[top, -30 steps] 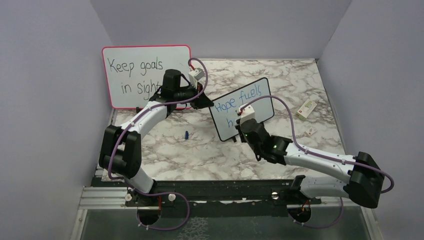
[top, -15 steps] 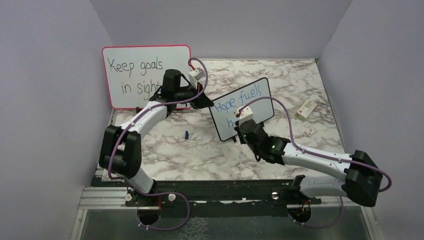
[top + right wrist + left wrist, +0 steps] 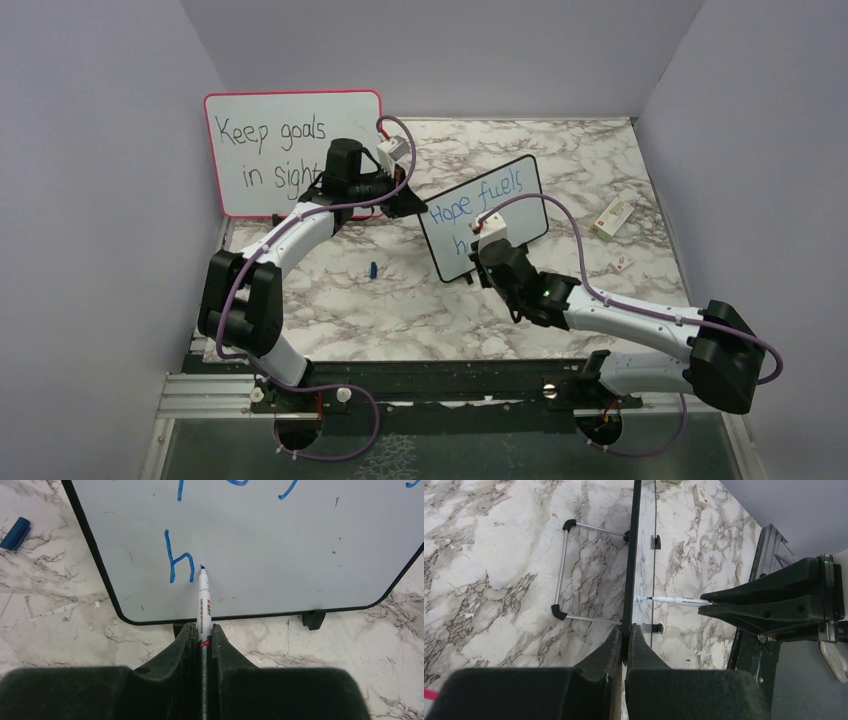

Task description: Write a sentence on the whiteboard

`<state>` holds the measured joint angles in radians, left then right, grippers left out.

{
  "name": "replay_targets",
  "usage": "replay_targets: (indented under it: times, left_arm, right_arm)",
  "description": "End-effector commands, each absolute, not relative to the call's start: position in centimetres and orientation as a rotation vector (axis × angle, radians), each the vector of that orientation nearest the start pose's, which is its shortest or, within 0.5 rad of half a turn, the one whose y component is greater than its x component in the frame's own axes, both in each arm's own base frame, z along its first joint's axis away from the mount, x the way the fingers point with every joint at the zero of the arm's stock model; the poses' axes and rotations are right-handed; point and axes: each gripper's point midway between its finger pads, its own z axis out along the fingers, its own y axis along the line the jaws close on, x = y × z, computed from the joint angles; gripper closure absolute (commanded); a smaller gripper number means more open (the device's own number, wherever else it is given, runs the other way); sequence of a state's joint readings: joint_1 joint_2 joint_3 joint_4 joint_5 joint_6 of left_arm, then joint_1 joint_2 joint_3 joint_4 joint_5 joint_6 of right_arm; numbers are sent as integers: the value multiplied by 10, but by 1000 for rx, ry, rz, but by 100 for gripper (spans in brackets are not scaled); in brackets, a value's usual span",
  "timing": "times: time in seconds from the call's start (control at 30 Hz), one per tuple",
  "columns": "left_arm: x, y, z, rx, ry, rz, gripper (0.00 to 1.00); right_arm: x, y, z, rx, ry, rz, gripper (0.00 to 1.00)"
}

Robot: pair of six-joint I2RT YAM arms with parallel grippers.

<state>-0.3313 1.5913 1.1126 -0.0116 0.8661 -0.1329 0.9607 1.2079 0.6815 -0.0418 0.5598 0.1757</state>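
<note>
Right end effector (image 3: 202, 630) slightly leftward, marker (image 3: 203, 597) across lower whiteboard (image 3: 280, 540) edge

The pink-framed board (image 3: 240, 198) at the far left corner of the worktop (image 3: 400, 310) reads "Keep goals in sight" in black, the whiteboard (image 3: 530, 220) bears the sentence (image 3: 478, 204) in blue, "Hope fuels" above a lone "h", and the marker (image 3: 203, 605) carries print too small to read.

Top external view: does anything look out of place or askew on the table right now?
The blue cap lies loose on the table, left of the whiteboard, off the marker in the right gripper. The whiteboard stands angled, but the left gripper grips its edge.
</note>
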Motion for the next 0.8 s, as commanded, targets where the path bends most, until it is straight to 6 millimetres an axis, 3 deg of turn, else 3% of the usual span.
replay_targets:
  times: [0.0, 0.3, 0.6, 0.77]
  left_arm:
    - [336, -264, 172, 758, 2029, -1147, 100]
    - [335, -264, 171, 757, 2032, -1148, 100]
    - [335, -264, 171, 758, 2031, -1152, 100]
    - [335, -264, 171, 757, 2032, -1152, 100]
  right_arm:
    - [272, 215, 133, -415, 1975, 68, 99]
    - [275, 209, 140, -390, 1959, 53, 99]
    - [280, 220, 157, -384, 1902, 115, 99]
    - [280, 228, 157, -416, 1903, 142, 99]
